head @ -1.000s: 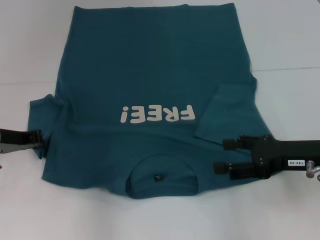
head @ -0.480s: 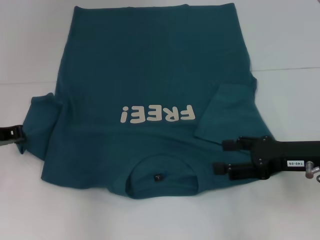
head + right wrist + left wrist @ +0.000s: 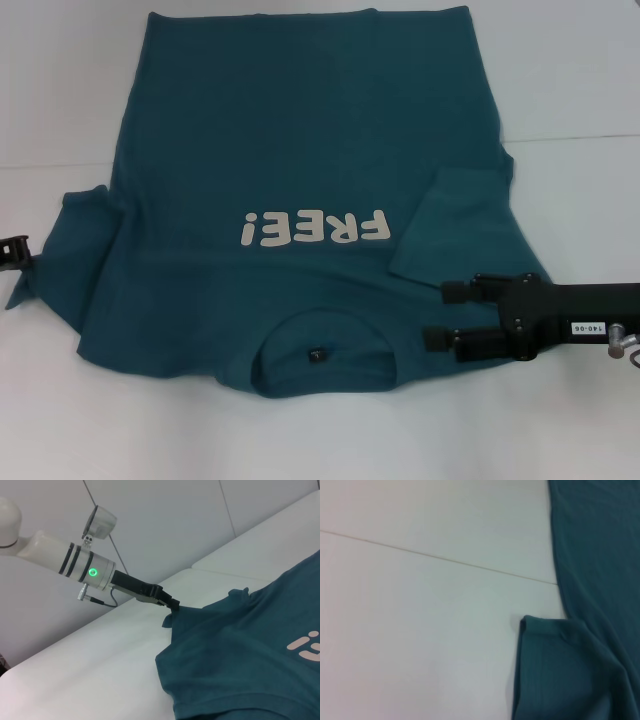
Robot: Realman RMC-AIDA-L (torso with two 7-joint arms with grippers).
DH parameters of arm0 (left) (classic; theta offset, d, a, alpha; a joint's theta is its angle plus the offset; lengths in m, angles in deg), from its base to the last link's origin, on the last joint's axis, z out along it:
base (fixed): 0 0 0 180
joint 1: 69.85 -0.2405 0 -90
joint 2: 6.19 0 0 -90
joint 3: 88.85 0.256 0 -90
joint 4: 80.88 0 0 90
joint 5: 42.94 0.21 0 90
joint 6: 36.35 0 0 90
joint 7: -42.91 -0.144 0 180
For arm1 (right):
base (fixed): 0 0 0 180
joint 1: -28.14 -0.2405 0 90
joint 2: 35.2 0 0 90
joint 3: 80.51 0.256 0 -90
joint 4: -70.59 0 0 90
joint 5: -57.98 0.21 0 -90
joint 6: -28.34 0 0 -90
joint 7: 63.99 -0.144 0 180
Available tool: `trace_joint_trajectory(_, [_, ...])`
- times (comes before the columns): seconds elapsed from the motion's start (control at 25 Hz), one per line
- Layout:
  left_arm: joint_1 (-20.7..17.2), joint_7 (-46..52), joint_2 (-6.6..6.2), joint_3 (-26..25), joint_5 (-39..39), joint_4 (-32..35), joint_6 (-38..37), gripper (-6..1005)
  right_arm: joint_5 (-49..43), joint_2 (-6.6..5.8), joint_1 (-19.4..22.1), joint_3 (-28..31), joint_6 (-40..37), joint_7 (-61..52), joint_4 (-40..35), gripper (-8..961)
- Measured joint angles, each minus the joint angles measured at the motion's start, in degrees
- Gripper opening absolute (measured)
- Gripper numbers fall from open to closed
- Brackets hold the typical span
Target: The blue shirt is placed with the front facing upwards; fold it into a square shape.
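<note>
Left claw [image 3: 172, 606], pinching the tip of the shirt's left sleeve [image 3: 60, 250] and drawing it taut, out from the blue shirt [image 3: 300, 150]; right claw [image 3: 445, 313], fingers spread, resting low over the shoulder beside the collar [image 3: 320, 350], just below the right sleeve [image 3: 455, 225], which lies folded onto the chest; shirt front-up on the white table [image 3: 560, 90], white lettering [image 3: 313, 228] above the collar. Step in hand, as judged: spreading the left sleeve outward; the next move calls for drawing it further out, away from the lettering. Count: one shirt, two claws.
</note>
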Motion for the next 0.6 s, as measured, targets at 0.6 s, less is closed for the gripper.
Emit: trace_joint_trajectory(0.6, [0.08, 1.54, -0.68, -0.37, 1.41, 0.28, 3.98, 35, 0.0, 0.0, -0.46, 0.15, 0.43, -0.44, 0.55, 947])
